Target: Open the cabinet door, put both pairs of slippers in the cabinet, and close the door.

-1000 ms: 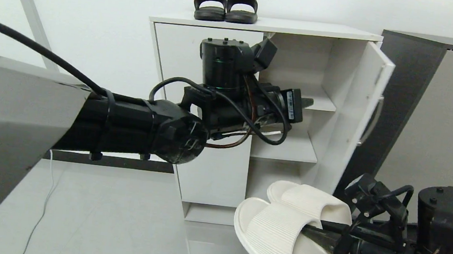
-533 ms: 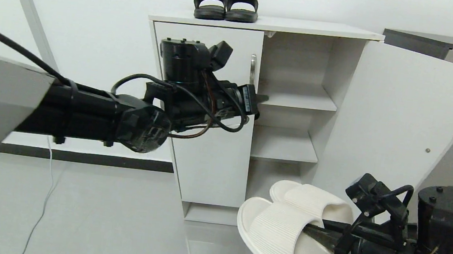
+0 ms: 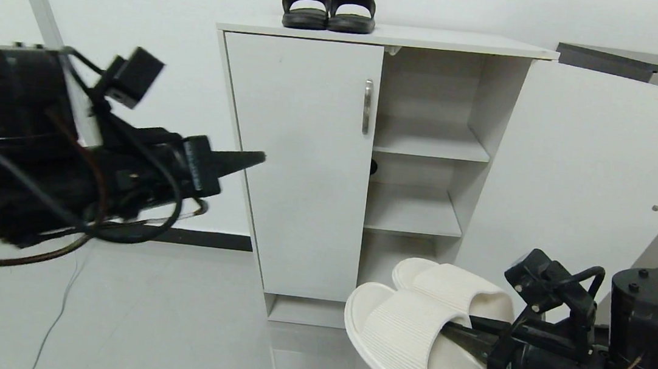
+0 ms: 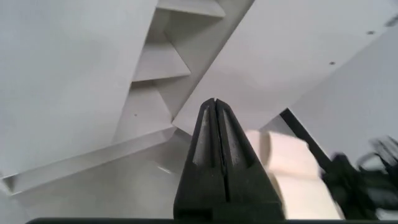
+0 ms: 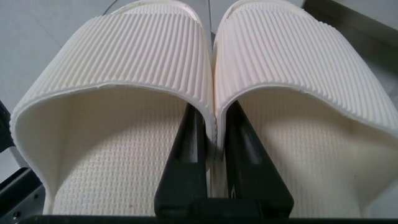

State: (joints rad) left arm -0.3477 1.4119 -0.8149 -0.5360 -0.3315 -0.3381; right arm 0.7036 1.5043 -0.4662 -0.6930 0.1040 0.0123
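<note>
- A white cabinet (image 3: 291, 162) stands against the wall. Its left door is closed and its right door (image 3: 587, 175) is swung wide open, showing shelves (image 3: 412, 211) inside.
- A pair of black slippers (image 3: 329, 8) sits side by side on the cabinet's top.
- The right gripper (image 5: 214, 134) is low in front of the open side, its jaws clenched on the touching inner straps of a pair of white slippers (image 3: 398, 338).
- The left gripper (image 4: 215, 111) hangs in the air to the left of the cabinet, its jaws pressed together on nothing.

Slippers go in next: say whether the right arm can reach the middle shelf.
Probably yes: the door stands wide open, the left claw sits aside, nothing lies between the white slippers and the shelf.
</note>
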